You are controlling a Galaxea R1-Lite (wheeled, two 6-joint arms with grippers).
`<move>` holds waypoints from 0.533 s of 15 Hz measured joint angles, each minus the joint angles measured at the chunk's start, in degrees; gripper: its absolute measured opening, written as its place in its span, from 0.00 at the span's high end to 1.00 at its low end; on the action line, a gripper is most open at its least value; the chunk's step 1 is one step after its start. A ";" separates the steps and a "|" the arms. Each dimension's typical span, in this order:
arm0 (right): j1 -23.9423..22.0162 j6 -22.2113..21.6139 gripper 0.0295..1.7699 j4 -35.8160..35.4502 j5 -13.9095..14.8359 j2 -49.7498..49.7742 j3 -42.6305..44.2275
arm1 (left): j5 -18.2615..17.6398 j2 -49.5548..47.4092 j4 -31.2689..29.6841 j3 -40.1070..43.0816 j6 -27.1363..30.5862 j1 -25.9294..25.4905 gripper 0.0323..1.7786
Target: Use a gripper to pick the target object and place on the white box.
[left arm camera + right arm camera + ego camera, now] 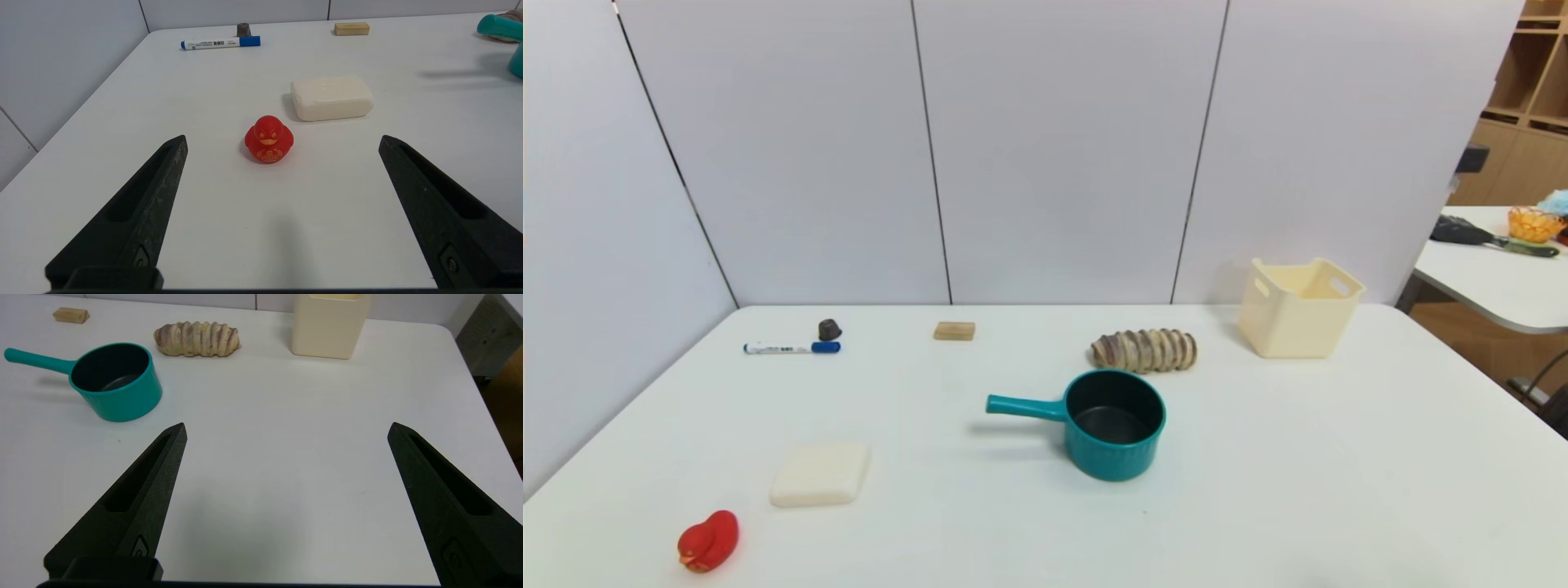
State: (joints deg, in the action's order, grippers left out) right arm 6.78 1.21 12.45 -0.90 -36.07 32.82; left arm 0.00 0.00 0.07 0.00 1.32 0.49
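I work at a white table (1339, 457) set into a corner of pale grey wall panels (1062, 147); off to the right stand wooden shelves (1531, 73) and a second white table (1494, 282) carrying a few things.

My right gripper (286, 430) hangs over the near right part of the table with its fingers spread wide apart and nothing between them. My left gripper (282, 141) sits low at the near left, fingers just as wide, with a red rubber duck (269, 139) on the table just beyond them.

The teal saucepan (1115, 423) stands upright near the table's middle, its handle pointing left. Just behind it lies a brown ridged lump (1144, 350). The white box (1298, 308) stands at the far right, near the wall, well apart from the pan.

On the left half lie a white soap-like pad (820, 473), a blue-capped marker (792, 348), a small dark object (829, 330) and a wooden block (954, 331).
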 joint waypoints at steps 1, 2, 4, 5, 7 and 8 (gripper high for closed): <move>1.66 0.00 0.04 0.26 -0.28 -6.49 4.33 | 0.00 0.00 0.00 0.00 -0.02 0.00 0.05; 3.22 0.05 0.04 0.43 -0.77 -12.13 8.30 | 0.00 0.00 0.00 0.00 -0.02 0.00 0.05; 6.56 0.20 0.04 0.72 -2.97 -24.32 18.09 | 0.00 0.00 0.02 0.00 0.00 0.00 0.05; 8.18 0.41 0.04 0.85 -4.61 -29.79 22.99 | -0.02 0.00 0.02 0.00 0.00 0.00 0.05; 11.24 2.93 0.04 1.35 -8.72 -39.81 32.09 | 0.00 0.00 0.02 0.00 -0.02 0.00 0.05; 12.37 5.84 0.04 1.90 -10.86 -43.91 35.23 | 0.00 0.00 0.00 0.00 0.00 0.00 0.05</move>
State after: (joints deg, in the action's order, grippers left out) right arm 19.15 7.05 14.35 -11.76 -79.98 68.05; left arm 0.00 0.00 0.07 0.00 1.32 0.49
